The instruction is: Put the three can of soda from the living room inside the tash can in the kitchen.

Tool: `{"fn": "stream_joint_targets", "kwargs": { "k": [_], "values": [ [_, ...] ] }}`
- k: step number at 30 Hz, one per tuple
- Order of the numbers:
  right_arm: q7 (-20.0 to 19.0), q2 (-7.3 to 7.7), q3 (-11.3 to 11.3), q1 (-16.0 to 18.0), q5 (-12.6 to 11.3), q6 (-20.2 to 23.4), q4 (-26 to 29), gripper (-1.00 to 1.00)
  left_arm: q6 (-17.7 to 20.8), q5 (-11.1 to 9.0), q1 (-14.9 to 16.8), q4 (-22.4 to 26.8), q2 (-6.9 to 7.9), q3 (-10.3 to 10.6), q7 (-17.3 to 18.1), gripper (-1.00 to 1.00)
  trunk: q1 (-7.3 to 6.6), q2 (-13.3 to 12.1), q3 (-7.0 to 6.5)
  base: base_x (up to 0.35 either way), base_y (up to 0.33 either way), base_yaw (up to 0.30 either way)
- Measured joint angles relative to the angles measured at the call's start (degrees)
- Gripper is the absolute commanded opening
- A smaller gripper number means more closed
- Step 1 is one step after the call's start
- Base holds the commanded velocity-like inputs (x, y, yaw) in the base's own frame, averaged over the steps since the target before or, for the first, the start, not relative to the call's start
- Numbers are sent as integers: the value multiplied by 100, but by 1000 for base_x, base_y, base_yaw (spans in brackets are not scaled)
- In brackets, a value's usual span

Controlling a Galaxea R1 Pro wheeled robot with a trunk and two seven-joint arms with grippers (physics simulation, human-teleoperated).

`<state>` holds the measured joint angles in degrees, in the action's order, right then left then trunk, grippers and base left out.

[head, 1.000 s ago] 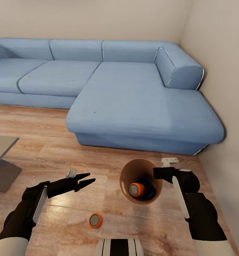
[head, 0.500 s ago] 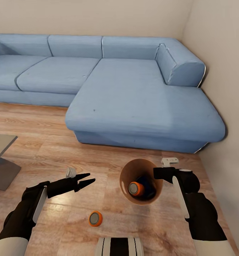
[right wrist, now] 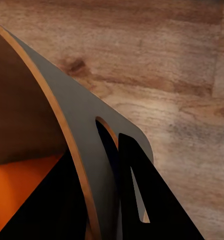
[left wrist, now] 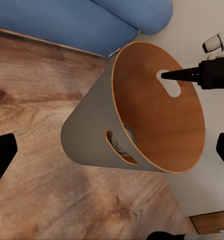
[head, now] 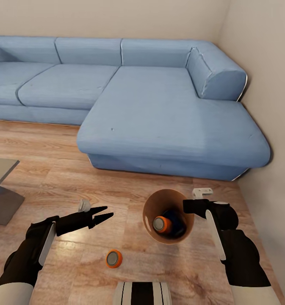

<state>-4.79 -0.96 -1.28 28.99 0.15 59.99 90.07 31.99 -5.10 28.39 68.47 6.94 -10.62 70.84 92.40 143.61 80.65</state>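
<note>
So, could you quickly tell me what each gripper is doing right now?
Left gripper: open, holding nothing.
Right gripper: shut on the trash can wall, one finger outside, one inside.

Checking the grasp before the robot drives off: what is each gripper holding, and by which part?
The right gripper holds the bin by its rim, one finger outside the wall by the handle slot. The left gripper holds nothing.

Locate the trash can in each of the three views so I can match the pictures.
Head view: trash can, lower centre-right, held by the right gripper.
Left wrist view: centre, tilted, mouth towards camera.
Right wrist view: its wall crosses the frame.
Shared landmark: wood floor.
</note>
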Motion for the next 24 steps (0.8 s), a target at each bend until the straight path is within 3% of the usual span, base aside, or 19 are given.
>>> {"fn": "stream_joint_targets", "kwargs": {
  "k": [24],
  "values": [
    [-6, 0, 6, 0, 2, 0, 0, -100, 0, -1, 0, 0, 0, 1, 9, 100, 0, 0, 132, 0, 0, 0]
  ]
}}
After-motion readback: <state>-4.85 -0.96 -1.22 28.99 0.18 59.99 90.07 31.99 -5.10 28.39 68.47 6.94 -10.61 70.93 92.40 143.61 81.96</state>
